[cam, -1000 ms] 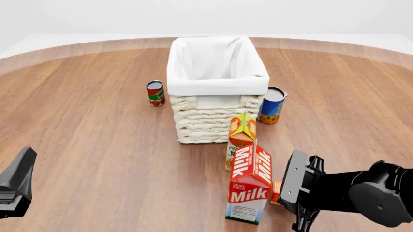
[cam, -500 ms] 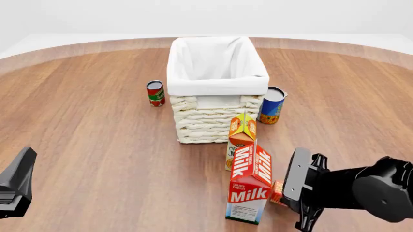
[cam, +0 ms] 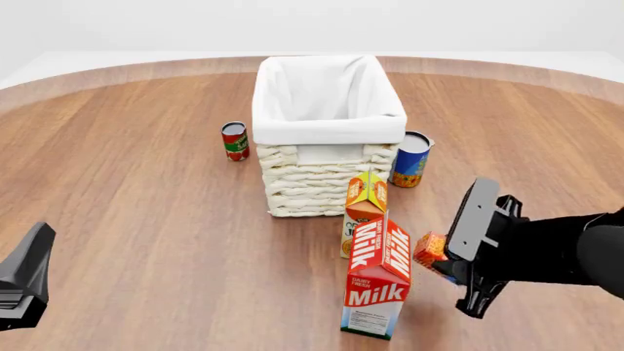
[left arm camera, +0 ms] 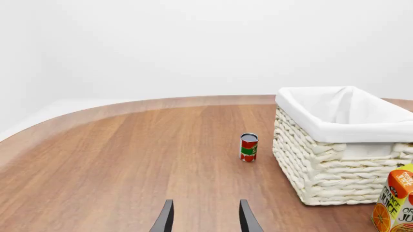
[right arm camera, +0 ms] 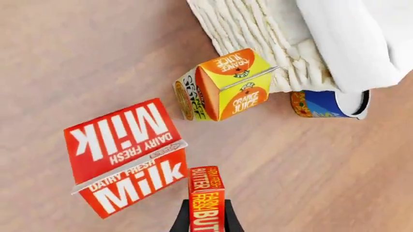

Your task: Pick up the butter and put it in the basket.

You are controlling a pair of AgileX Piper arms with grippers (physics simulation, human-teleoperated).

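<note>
My right claw (cam: 440, 257) grips the butter (cam: 429, 248) near the front edge, lifted to clear the milk carton (cam: 378, 276).

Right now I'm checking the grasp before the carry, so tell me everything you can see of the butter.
The butter is a small, flat red-and-orange carton, cardboard by its look, with white "BUTTER" and "FARM FRESH" lettering. It is held edge-on between the right gripper's dark fingers, lifted off the table. In the front view it sits just right of the milk carton, near the viewer's side of the basket. Nothing else touches it.
</note>
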